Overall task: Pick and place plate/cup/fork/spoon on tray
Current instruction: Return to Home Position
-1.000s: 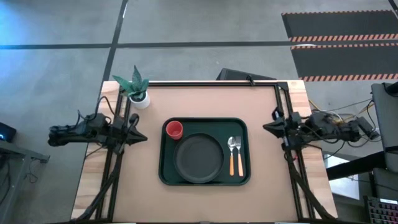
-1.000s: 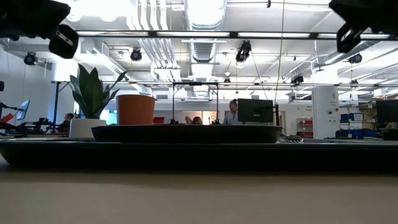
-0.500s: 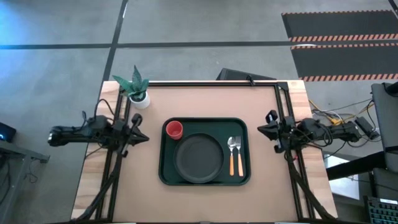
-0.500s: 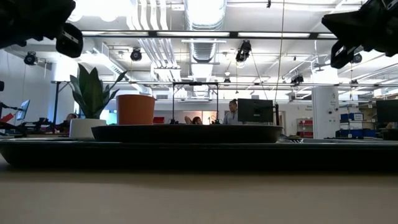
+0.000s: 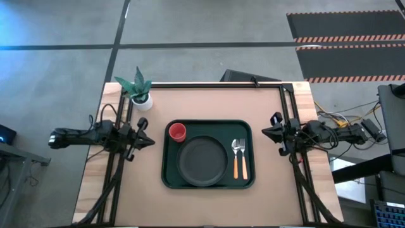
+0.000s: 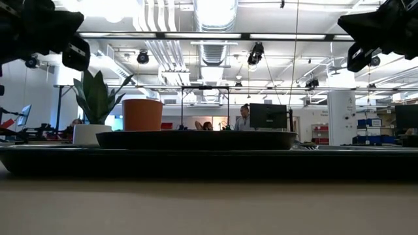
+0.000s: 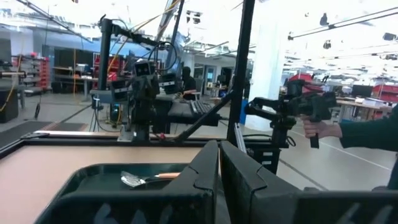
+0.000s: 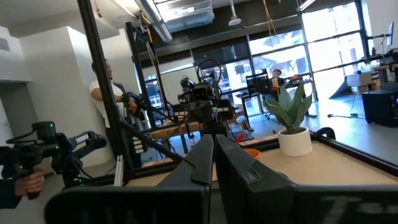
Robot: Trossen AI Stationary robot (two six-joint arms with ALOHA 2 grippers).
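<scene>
Across the middle of the table (image 5: 209,101), square to its edges: the tray (image 5: 209,127), placed within equal reach of both arms. Carries all four pieces of the task.

At its centre, lying flat: the plate (image 5: 202,161), taking the widest stretch of floor.

In the tray corner toward the left arm and the plant, upright, just beside the plate and apart from the rim: the cup (image 5: 178,132), tucked into the gap beside the plate's curve.

In the strip on the right arm's side of the plate, parallel and close together, silver heads toward the plant-side edge of the table, orange handles the other way: fork (image 5: 236,159) and spoon (image 5: 243,159). Seemingly spoon nearer the plate, though too small to call for sure.

Judging by this layout, placing finished. Outside the tray, only a white pot with a green plant (image 5: 142,96) at a table corner, no part of the job.

Off the tray's left side, well apart and raised above the table: the left gripper (image 5: 149,141), fingers pressed together with barely a slit, clamping nothing.

Off the right side, likewise high and clear: the right gripper (image 5: 264,132), fingers closed on air.

Fits a retreat to rest: both empty, closed, kept off the load to avoid nudging it.
</scene>
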